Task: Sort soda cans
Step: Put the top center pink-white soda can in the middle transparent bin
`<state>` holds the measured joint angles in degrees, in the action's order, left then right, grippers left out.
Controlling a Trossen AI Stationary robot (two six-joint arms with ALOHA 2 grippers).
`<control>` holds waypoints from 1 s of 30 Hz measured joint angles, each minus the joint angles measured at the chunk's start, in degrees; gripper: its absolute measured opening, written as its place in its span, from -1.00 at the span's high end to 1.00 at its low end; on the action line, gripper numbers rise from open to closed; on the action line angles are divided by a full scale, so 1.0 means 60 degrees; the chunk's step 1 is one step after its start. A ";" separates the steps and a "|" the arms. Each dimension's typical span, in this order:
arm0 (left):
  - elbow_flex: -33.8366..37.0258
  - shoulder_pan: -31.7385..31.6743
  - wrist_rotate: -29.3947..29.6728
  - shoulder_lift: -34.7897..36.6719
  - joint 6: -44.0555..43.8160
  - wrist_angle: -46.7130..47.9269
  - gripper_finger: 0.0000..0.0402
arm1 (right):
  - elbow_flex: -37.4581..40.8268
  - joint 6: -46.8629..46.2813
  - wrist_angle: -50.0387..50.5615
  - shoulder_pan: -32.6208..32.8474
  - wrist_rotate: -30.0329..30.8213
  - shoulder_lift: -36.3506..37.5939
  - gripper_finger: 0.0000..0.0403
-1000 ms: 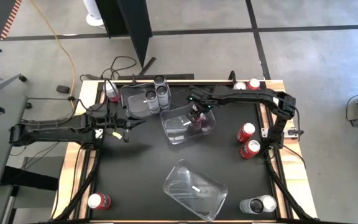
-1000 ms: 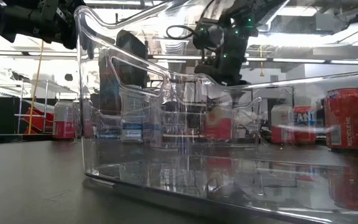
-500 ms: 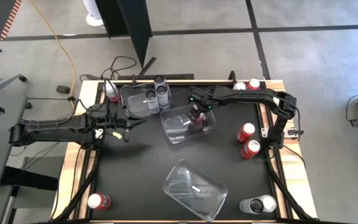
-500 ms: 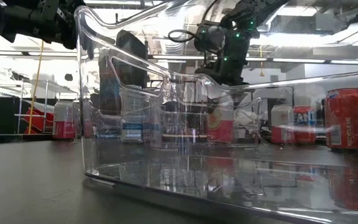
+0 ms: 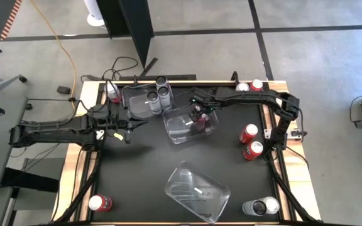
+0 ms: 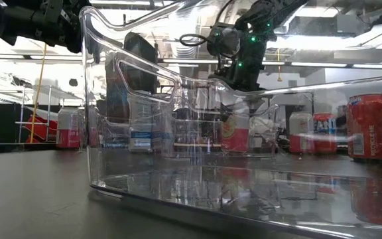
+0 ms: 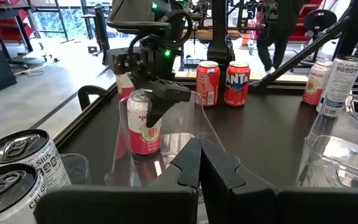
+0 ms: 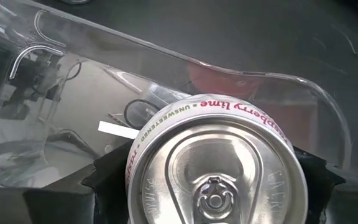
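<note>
One raspberry lime can [image 7: 144,122] stands upright inside the middle clear bin [image 5: 180,133], the right gripper [image 5: 198,113] above with fingers spread beside it, apparently releasing, while the left gripper [image 7: 201,163] waits beside that bin, fingers pressed together

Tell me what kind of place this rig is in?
Looks like a robotics lab or workshop, not a home. Bare concrete floor with cables around the black-topped table; metal racks and more equipment in the room behind; a person standing among stands beyond the soda cans.
</note>
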<state>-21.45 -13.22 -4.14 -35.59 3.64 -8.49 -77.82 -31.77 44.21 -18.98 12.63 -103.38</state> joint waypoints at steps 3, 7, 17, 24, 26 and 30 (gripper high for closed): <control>0.0000 -0.0002 0.0000 0.0000 -0.0003 0.0000 1.00 | 0.0007 0.0015 0.0017 0.0064 0.0172 -0.0010 -0.74; 0.0000 -0.0003 0.0000 0.0000 0.0000 0.0004 1.00 | 0.0011 0.0020 0.0083 0.0166 0.0209 -0.0010 -0.83; 0.0000 -0.0001 0.0000 0.0000 -0.0012 0.0011 1.00 | 0.0010 -0.0025 0.0075 0.0225 0.0282 -0.0010 -0.87; 0.0000 -0.0003 0.0000 0.0000 -0.0025 0.0011 1.00 | -0.0417 -0.0060 0.0650 0.0361 0.0870 -0.0014 -0.87; 0.0000 0.0001 0.0000 0.0000 -0.0025 0.0011 1.00 | -0.0553 -0.0058 0.0715 0.0374 0.0936 -0.0014 -0.87; 0.0000 0.0001 0.0000 0.0000 -0.0029 0.0015 1.00 | -0.0755 -0.0054 0.0917 0.0414 0.1054 -0.0014 -0.87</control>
<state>-21.45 -13.21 -4.14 -35.59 3.46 -8.40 -82.35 -32.10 49.71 -16.49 18.95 -103.46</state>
